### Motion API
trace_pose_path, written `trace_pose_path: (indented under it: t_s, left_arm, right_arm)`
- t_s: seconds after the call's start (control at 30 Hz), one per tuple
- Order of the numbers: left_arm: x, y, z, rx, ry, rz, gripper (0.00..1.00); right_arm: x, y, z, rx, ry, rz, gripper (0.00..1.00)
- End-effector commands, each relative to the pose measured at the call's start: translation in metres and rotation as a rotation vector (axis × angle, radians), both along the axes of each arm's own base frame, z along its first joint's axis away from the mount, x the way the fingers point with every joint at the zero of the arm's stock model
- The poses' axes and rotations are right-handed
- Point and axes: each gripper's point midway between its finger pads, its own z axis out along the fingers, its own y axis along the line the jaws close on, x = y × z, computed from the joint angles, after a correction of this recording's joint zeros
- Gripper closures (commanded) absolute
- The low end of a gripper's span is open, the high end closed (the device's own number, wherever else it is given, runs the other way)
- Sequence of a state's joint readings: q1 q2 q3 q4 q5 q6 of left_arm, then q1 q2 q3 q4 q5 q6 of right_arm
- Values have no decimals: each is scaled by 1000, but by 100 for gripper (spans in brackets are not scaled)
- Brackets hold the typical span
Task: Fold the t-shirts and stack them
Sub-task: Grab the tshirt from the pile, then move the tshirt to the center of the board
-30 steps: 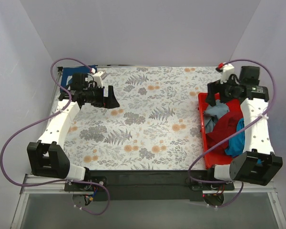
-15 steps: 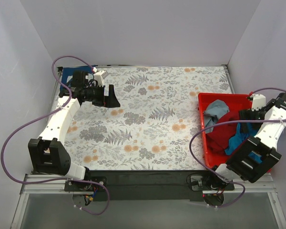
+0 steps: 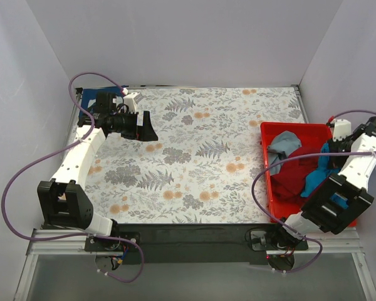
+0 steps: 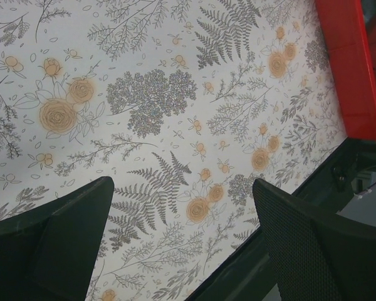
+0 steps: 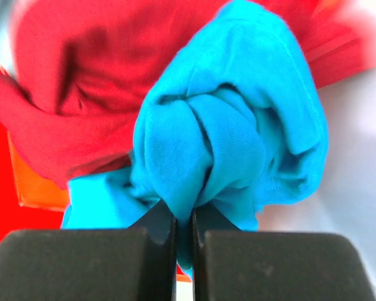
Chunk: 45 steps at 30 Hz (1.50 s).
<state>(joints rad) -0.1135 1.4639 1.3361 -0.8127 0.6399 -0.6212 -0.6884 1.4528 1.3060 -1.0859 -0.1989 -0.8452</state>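
Bunching into a tight wad, the teal-blue t-shirt (image 5: 232, 119) is caught in the right gripper (image 5: 183, 216), whose fingers are clamped together on a fold of it (only a sliver of gap shows between them). The shirt sits over the dark red t-shirt (image 5: 75, 88) on the right side of the red bin (image 3: 267, 182), with a pale blue-grey t-shirt (image 3: 283, 144) at the bin's far end. The bin stands at the right edge of the floral tablecloth (image 3: 200, 157). Well apart, the left gripper (image 4: 182, 251) hovers over the far left of that cloth, jaws spread wide, holding nothing.
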Motion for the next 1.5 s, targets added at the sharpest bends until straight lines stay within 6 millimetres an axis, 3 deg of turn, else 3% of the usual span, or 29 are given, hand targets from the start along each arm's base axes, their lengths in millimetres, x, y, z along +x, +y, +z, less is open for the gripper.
trace_pose_path:
  t_s: [0.0, 0.03, 0.1, 0.13, 0.2, 0.23, 0.3, 0.33, 0.4, 0.43, 0.47, 0.5, 0.53, 0.57, 0.63, 0.8, 0.83, 0.97, 1.0, 1.07, 1.1, 1.13, 1.2, 1.23, 1.37, 1.47]
  left_arm:
    - [-4, 2, 14, -2, -28, 10, 7]
    - [-4, 2, 15, -4, -24, 12, 7]
    - [-4, 0, 19, -13, -30, 5, 7]
    - [-4, 1, 21, -16, -33, 9, 7]
    - [-2, 1, 28, -29, -43, 21, 7]
    - [-1, 4, 31, -38, -43, 31, 7]
    - [2, 7, 41, -77, -46, 44, 7]
    - [6, 16, 45, -96, -48, 75, 7]
    - [11, 29, 55, -151, -45, 115, 7]
    - [13, 43, 64, -202, -45, 136, 7]
    - [14, 48, 69, -234, -43, 138, 7]
    - [14, 53, 72, -249, -43, 142, 7]
    - [13, 60, 73, -249, -37, 159, 7]
    - [13, 63, 71, -239, -32, 169, 7]
    - [9, 69, 66, -209, -33, 173, 7]
    - [-15, 64, 57, -175, -88, 77, 7]
    - [-20, 62, 52, -172, -85, 54, 7]
    - [-36, 47, 19, -87, -113, -99, 9]
    - [-41, 44, 0, -49, -85, -114, 11]
    - [-49, 20, -15, 2, -100, -208, 16]
    - [-55, 17, -34, 43, -69, -215, 17]
    - [-56, 0, -39, 56, -97, -264, 19]
    - [-58, -11, -52, 63, -70, -264, 23]
    - [-59, -20, -57, 62, -71, -283, 24]
    - [-61, -40, -83, 65, 18, -300, 25]
    - [-83, -59, -99, 55, 87, -364, 25]
  right_arm:
    - [31, 15, 86, -67, -259, 93, 99]
    - [42, 25, 112, -69, -335, 123, 99]
    - [54, 41, 139, -61, -419, 169, 99]
    - [64, 59, 161, -70, -480, 235, 99]
    - [76, 91, 181, -21, -546, 309, 99]
    - [85, 121, 190, 15, -573, 395, 99]
    - [96, 162, 217, 94, -655, 485, 99]
    - [99, 197, 223, 151, -670, 575, 99]
    - [110, 238, 232, 239, -694, 651, 99]
    - [108, 281, 225, 295, -662, 761, 99]
    - [106, 301, 221, 311, -649, 818, 99]
    - [102, 319, 207, 318, -614, 883, 75]
    - [91, 351, 190, 335, -562, 982, 36]
    - [92, 356, 173, 297, -517, 993, 2]
    - [91, 364, 139, 321, -407, 983, 2]
    - [89, 349, 97, 354, -294, 899, 2]
    - [83, 346, 77, 359, -239, 883, 2]
    - [82, 345, 34, 381, -158, 791, 2]
    - [83, 346, 27, 385, -148, 770, 2]
    - [94, 351, 16, 406, -149, 722, 4]
    - [98, 354, 15, 414, -153, 711, 7]
    - [104, 357, 7, 423, -136, 695, 10]
    - [117, 365, 6, 448, -136, 674, 17]
    - [122, 368, -6, 462, -100, 660, 19]
    - [130, 382, -25, 510, -47, 675, 23]
    - [134, 392, -36, 485, -60, 711, 26]
